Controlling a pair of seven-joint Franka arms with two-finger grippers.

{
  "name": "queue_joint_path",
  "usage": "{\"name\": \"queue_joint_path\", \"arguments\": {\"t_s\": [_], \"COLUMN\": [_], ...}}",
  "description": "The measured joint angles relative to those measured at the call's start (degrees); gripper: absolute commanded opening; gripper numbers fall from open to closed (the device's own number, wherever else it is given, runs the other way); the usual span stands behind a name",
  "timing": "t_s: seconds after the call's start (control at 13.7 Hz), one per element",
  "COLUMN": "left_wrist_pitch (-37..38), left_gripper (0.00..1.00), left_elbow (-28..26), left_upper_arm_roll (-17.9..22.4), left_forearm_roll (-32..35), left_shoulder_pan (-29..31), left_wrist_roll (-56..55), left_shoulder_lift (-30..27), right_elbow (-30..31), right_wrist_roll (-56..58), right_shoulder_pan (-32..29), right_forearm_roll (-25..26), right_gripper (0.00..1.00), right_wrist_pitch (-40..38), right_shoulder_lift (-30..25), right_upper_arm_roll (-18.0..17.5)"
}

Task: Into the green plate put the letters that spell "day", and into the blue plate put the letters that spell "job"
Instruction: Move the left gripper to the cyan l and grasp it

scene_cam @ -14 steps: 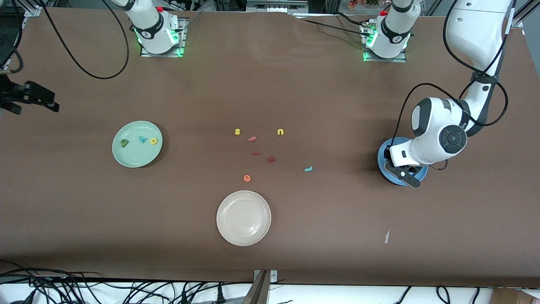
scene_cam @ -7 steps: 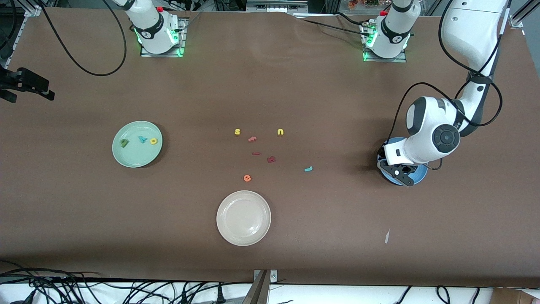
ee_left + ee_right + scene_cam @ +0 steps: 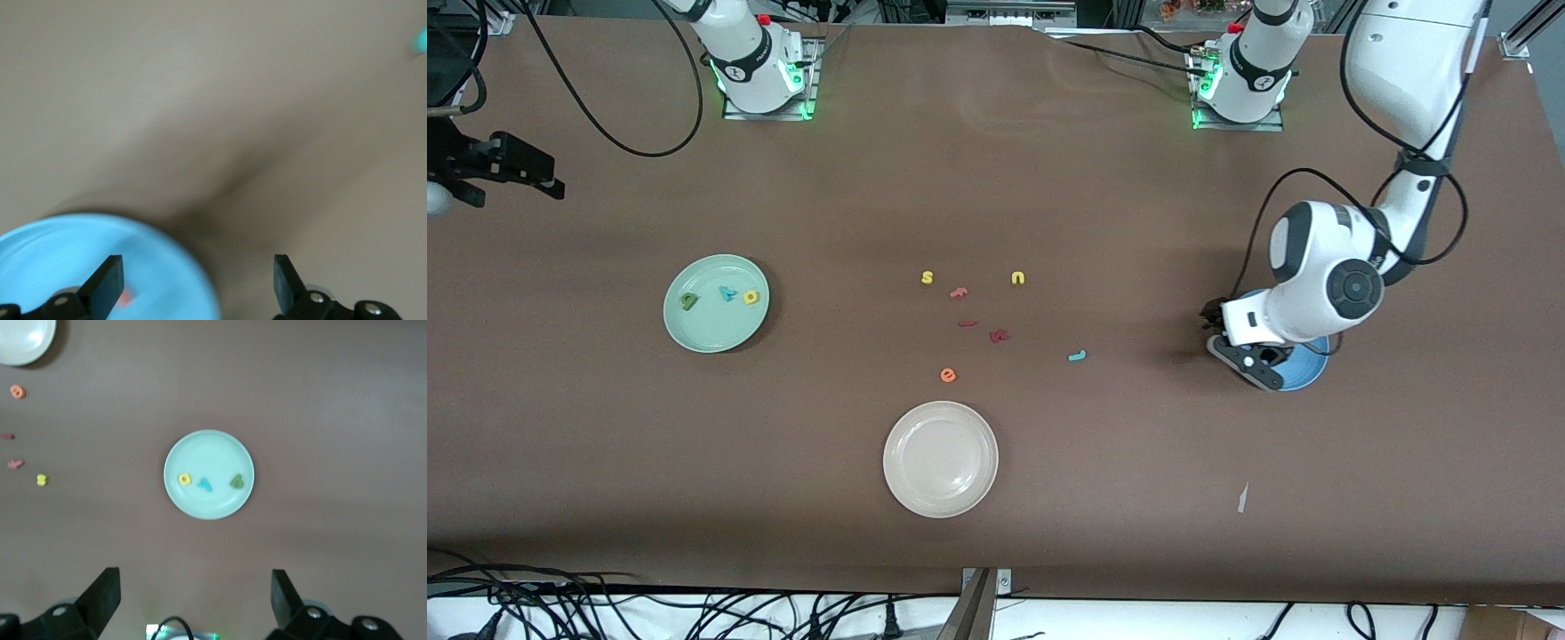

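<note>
The green plate [image 3: 716,303] [image 3: 209,475] holds the olive d [image 3: 688,300], the teal y [image 3: 727,292] and the yellow a [image 3: 751,297]. The blue plate [image 3: 1307,372] [image 3: 80,260] lies mostly under the left arm's wrist. My left gripper [image 3: 1238,348] [image 3: 197,277] hangs open over that plate's rim, empty. A blurred pinkish-red letter [image 3: 127,297] rests in the blue plate by one finger. The teal j [image 3: 1077,356] lies on the table between the blue plate and the middle. My right gripper [image 3: 503,169] [image 3: 193,600] waits open, high over the right arm's end of the table.
Loose letters lie mid-table: yellow s [image 3: 927,277], yellow u [image 3: 1018,278], pink f [image 3: 959,292], two dark red pieces [image 3: 999,336], orange e [image 3: 948,375]. A cream-white plate [image 3: 940,459] sits nearer the camera. A paper scrap [image 3: 1242,498] lies near the front edge.
My left gripper has opened and slid from over the blue plate's middle toward its rim on the table-middle side. The right gripper shifted slightly at the table's end.
</note>
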State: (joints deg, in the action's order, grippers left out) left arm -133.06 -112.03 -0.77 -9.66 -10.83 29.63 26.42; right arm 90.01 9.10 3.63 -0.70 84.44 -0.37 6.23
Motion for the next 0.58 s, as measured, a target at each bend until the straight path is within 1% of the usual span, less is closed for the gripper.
{"name": "queue_joint_path", "arguments": {"t_s": [0.29, 0.44, 0.58], "left_wrist_pitch": [-5.6, -11.3, -16.3], "left_gripper": [0.99, 1.0, 0.99], "left_elbow": [1.3, 2.3, 3.1], "left_upper_arm_roll": [-0.2, -0.3, -0.2], "left_forearm_roll": [-9.9, -11.1, -11.1], "left_shoulder_pan": [-9.9, -14.7, -17.4], "left_wrist_roll": [-1.0, -1.6, -1.8], "left_shoulder_lift": [1.7, 4.1, 6.6], "right_elbow": [0.4, 0.8, 1.2], "right_wrist_roll": [0.0, 0.0, 0.0], "right_shoulder_pan": [-1.3, -1.4, -1.5], "right_forearm_roll": [0.2, 0.3, 0.3], "right_gripper": [1.0, 1.0, 1.0], "right_wrist_pitch": [0.9, 1.7, 2.2], "right_shoulder_lift": [-0.5, -0.5, -0.5], "right_upper_arm_roll": [-2.6, -3.2, -3.5]}}
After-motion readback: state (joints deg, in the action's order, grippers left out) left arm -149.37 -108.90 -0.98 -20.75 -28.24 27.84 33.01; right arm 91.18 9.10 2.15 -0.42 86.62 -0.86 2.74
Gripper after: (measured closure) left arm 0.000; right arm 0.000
